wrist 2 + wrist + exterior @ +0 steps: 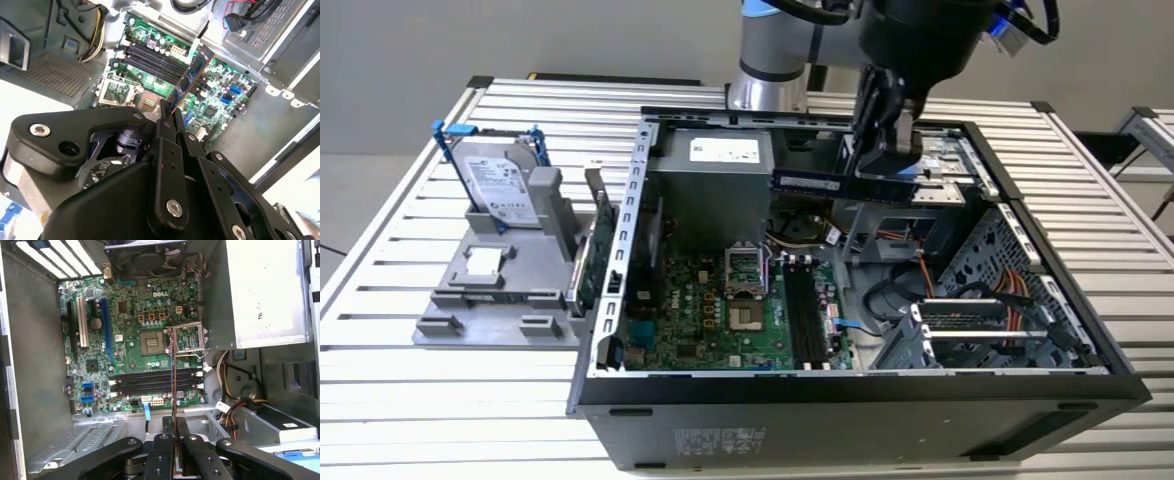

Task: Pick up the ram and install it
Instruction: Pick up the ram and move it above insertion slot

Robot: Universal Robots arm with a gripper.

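The gripper [173,426] holds the ram [173,375] above the motherboard [125,315] inside the case [854,410].

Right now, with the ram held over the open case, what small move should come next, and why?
Probably turn the wrist to line the ram up with the memory slots: the gripper holds it above the motherboard, lying crosswise to the slots rather than along them.
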